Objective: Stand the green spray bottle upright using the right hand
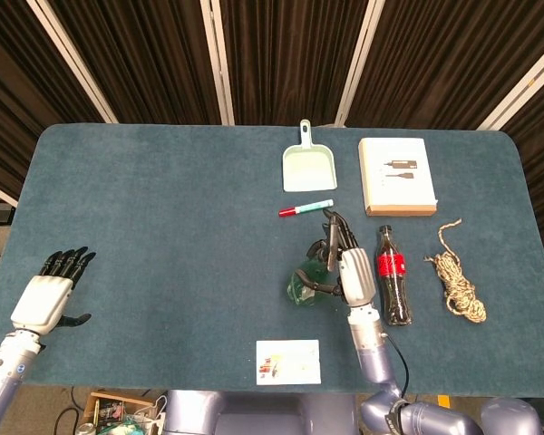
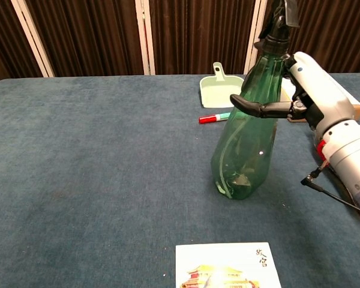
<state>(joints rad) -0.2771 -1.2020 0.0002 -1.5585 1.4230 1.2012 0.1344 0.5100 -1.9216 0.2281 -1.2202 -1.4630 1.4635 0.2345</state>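
The green spray bottle (image 2: 247, 132) stands nearly upright on the blue table, its base on the cloth and its black nozzle at the top of the chest view. From the head view I see the bottle (image 1: 305, 283) from above, just left of my right hand. My right hand (image 2: 309, 96) grips the bottle's upper body, with the fingers (image 2: 258, 108) wrapped across its front. That right hand (image 1: 352, 272) sits near the table's middle front. My left hand (image 1: 45, 294) hovers at the table's near left corner, fingers apart, holding nothing.
A cola bottle (image 1: 393, 276) lies right of my right hand. A red-and-green marker (image 1: 305, 208), a pale green dustpan (image 1: 308, 165) and a white box (image 1: 396, 174) lie further back. A rope coil (image 1: 458, 283) is at right, a printed card (image 1: 288, 361) near the front edge.
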